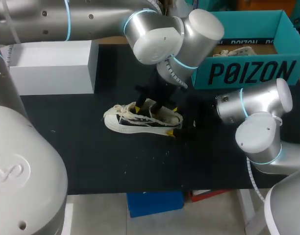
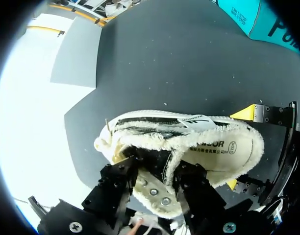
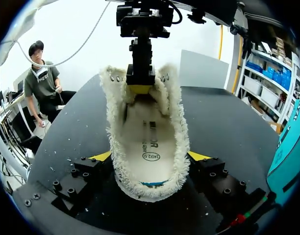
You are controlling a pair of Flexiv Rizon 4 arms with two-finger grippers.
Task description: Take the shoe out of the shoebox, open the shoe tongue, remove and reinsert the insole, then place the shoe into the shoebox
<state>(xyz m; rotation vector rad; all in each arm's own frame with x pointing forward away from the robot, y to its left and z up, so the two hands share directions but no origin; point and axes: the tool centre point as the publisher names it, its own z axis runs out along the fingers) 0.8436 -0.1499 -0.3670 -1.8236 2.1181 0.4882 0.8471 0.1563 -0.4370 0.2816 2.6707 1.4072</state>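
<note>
Holding the cream shoe point(image 1: 140, 121) on the black table point(image 1: 91, 156) near its middle, outside the shoebox, toe pointing toward 9 o'clock and heel toward 3 o'clock in the head view. Pinching the heel with the right gripper point(image 3: 150, 159), coming in from 3 o'clock, its yellow-tipped fingers point(image 3: 102, 156) pressing against the fuzzy heel rim from both sides. Hanging the left gripper point(image 3: 140, 89) down over the shoe, its arm coming in from 10 o'clock, and dipping it into the open throat between the two eyelet rows point(image 3: 113, 78). Not managing to tell whether this one is gripping anything, its tips being buried in the shoe in its own wrist view. Seeing the insole point(image 3: 152, 142) lying flat inside the shoe, printed side up, running back to the heel between the right gripper's tips. Finding the teal shoebox point(image 1: 248, 73) standing toward 1 o'clock from the shoe, apart from it, open side up, with a pale object point(image 1: 238, 50) lying inside, too unclear to name. Finding a white box point(image 1: 52, 66) standing toward 10 o'clock from the shoe, well apart from it.
</note>
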